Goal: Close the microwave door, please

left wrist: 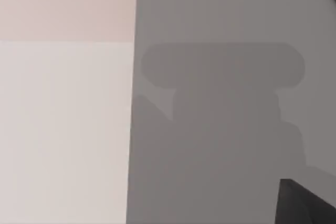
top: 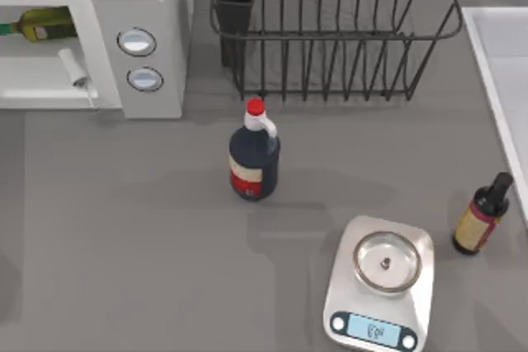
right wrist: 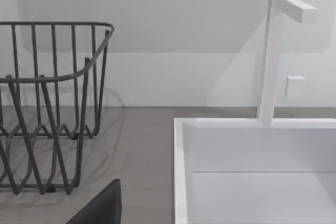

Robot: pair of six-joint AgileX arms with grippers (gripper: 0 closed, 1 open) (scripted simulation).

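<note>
At the counter's [top: 124,228] far left the microwave [top: 140,6] stands open — its door [top: 41,92] swung out to the left, a bottle [top: 45,24] inside. Closing is not yet begun; either claw's opening I cannot tell.

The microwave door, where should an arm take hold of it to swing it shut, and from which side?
Take the microwave door by its small bar handle, which sits at the door's free edge. The door looks swung out to the left and open, an olive oil bottle visible inside, so coming from the table's front with the left arm seems best.
</note>
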